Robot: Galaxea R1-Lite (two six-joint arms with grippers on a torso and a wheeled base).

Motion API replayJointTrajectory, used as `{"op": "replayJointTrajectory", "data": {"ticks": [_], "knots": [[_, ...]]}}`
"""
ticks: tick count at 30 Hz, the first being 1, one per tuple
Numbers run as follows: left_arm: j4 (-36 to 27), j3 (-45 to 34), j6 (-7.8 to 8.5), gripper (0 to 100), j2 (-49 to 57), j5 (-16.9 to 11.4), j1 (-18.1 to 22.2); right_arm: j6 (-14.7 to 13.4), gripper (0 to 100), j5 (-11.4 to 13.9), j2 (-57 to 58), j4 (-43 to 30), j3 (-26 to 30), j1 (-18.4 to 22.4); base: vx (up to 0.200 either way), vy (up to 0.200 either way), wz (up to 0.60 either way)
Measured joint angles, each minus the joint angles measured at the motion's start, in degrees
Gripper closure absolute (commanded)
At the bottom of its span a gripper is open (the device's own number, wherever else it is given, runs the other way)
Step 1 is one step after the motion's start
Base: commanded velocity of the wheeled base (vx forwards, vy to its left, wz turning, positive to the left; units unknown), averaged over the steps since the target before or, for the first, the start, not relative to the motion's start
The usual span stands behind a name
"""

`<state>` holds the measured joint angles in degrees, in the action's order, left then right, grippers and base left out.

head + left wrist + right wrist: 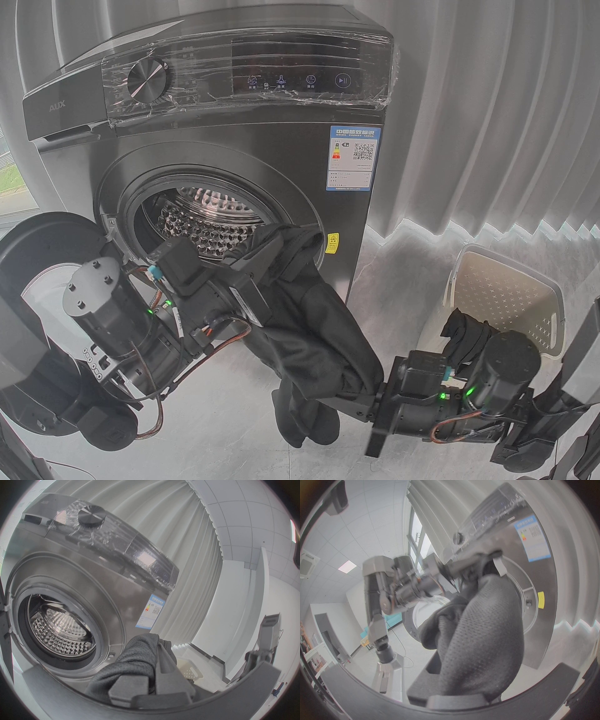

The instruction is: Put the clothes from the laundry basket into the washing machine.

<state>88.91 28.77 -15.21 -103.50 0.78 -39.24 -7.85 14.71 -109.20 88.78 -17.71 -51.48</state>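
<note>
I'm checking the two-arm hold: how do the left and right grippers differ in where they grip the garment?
The left gripper holds the garment by its upper end, high at the drum mouth; the right gripper holds its lower part, well below. The right gripper is nearer the basket than the left gripper. Both are shut on the same dark garment.

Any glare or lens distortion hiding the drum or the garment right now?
Head view: the wrapped control panel glints; drum unevenly lit, with shiny reflections. Left wrist view: fisheye curves the washing machine, drum readable. Right wrist view: the dark garment covers most of the opening.
</note>
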Motion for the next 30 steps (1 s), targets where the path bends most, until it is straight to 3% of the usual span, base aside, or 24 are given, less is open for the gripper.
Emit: {"op": "replayJointTrajectory", "data": {"ticks": [15, 16, 30], "knots": [[0.1, -2.3, 0.02, 100, -3.2, 0.0, 0.4, 0.1, 100, 1.3, 7.4, 0.0, 0.7, -0.2, 0.000, 0.000, 0.00], [0.0, -2.4, 0.02, 0, -3.3, -0.1, 0.4, 0.2, 100, 1.3, 7.5, 0.0, 0.6, -0.2, 0.000, 0.000, 0.00], [0.1, -2.9, -0.13, 0, -2.0, -0.5, 1.2, 0.2, 100, 1.3, 7.9, 0.0, -0.6, 2.3, 0.000, 0.000, 0.00]]}}
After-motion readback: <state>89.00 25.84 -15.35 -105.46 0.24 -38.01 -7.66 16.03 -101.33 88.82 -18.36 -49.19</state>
